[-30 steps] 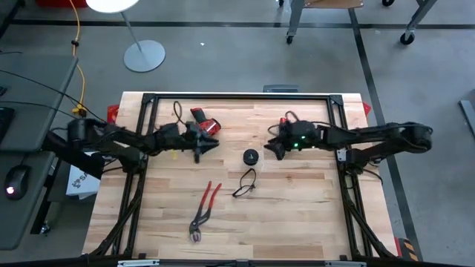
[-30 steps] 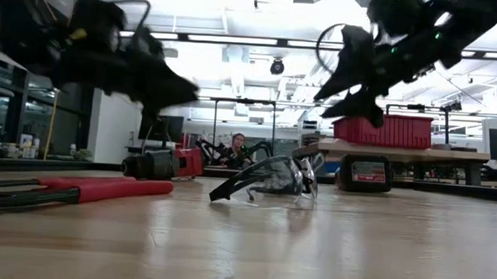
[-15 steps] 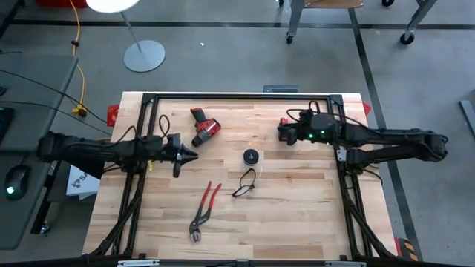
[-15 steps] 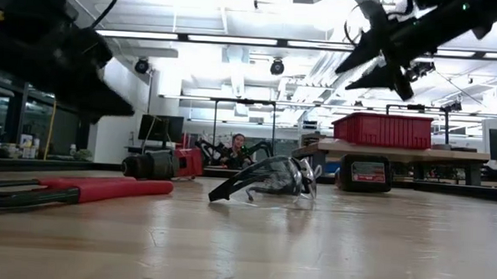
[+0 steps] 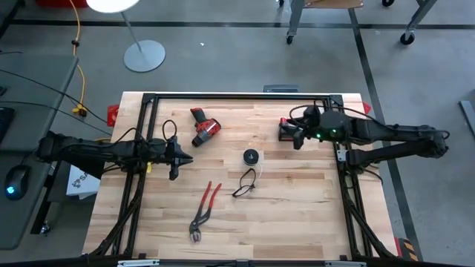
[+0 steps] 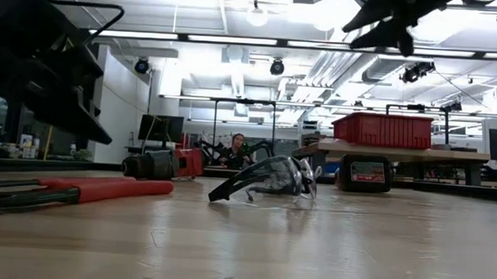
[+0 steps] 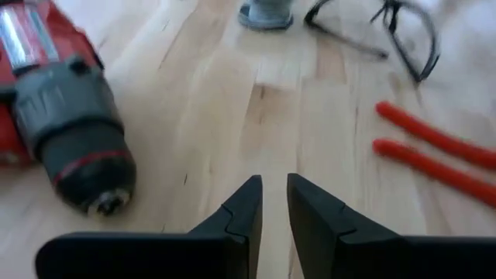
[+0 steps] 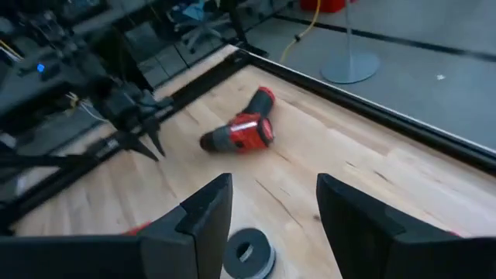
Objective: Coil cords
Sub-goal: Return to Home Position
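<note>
One wooden table (image 5: 297, 215), black spool (image 5: 251, 156), red drill (image 5: 204, 127), pliers (image 5: 202, 208), grey floor (image 5: 237, 52)

With the spool (image 5: 251, 156) taken as the dial's centre on the table (image 5: 297, 215), the drill (image 5: 203, 127) is found at 10 o'clock. The safety glasses (image 5: 245, 183) are set near at 6 and the pliers (image 5: 203, 210) farther out at 7. The left gripper (image 5: 187, 157) is held at 9 and the right gripper (image 5: 286, 133) at 2.

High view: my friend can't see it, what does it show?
A black spool sits in the middle of the wooden table, with safety glasses, red pliers and a red drill around it. The left gripper and right gripper hover at either side, holding nothing.
</note>
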`<state>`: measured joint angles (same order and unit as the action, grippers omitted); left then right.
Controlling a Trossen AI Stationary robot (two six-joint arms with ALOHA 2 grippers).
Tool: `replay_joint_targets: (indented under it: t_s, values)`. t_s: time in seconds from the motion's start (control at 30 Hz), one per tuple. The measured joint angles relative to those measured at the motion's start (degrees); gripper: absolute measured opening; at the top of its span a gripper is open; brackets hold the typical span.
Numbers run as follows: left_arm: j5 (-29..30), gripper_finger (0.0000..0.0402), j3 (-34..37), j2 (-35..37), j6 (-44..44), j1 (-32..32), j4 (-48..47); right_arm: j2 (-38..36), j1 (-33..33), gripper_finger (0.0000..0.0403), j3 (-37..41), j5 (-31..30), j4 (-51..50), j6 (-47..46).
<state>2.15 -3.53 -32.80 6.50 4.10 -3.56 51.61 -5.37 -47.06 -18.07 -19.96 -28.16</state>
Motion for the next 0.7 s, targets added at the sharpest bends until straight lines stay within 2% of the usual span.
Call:
replay_joint_targets:
  t_s: [0.13, 0.23, 0.37, 0.53, 0.7]
  values:
    - [-0.03, 0.0056, 0.00, -0.03, 2.54, 0.00, 0.48, -3.09, 5.15, 0.0181, 0.86, -4.90, 0.67, 0.94]
    - [0.01, 0.0056, -0.04, -0.15, 4.01, 0.00, 0.32, -6.74, 9.34, 0.0181, 5.02, -6.81, 4.67, 1.17]
    - [0.03, 0.0056, -0.04, -0.36, 4.31, 0.00, -0.21, -13.47, 13.99, 0.0181, 15.26, -9.44, 16.17, 1.22]
    - [0.01, 0.0056, -0.04, -0.72, 4.33, 0.00, 0.10, -22.95, 16.04, 0.0181, 30.15, -7.88, 31.46, 1.23]
    - [0.00, 0.0056, -0.04, -0.67, 4.35, 0.00, 0.46, -27.56, 15.33, 0.0181, 39.57, -5.92, 34.25, 2.36]
